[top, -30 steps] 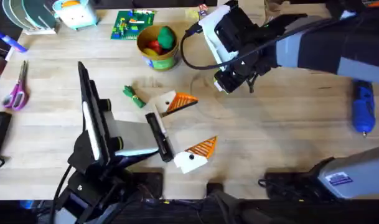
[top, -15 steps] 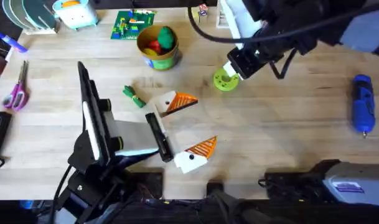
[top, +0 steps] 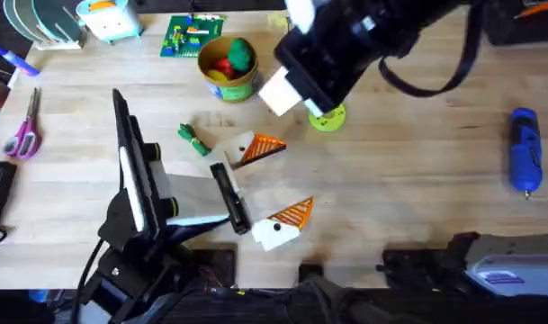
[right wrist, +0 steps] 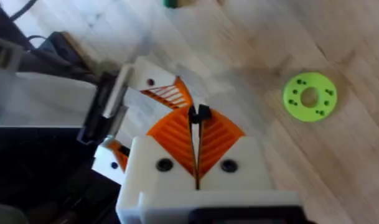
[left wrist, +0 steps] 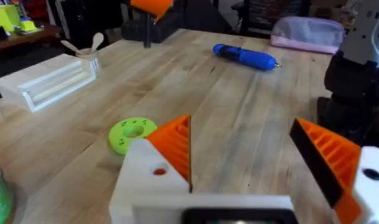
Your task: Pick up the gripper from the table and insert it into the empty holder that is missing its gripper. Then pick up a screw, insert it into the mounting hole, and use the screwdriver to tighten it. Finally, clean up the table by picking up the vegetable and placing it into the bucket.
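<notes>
wooden table (top: pixel 417 180); right claw (right wrist: pixel 198 118) pinches a tiny screw (right wrist: pixel 198 114).

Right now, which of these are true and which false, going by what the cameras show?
1. The blue screwdriver lies on the table, far from both grippers. True.
2. The small dark-green vegetable is in the bucket. False: it lies on the table, below the bucket in the overhead view.
3. The left gripper is open. True: its orange pads stand well apart.
4. The right gripper is wide open. False: its orange pads are pressed together.
5. The lime-green disc sits inside the bucket. False: it lies flat on the table to the bucket's right.
</notes>
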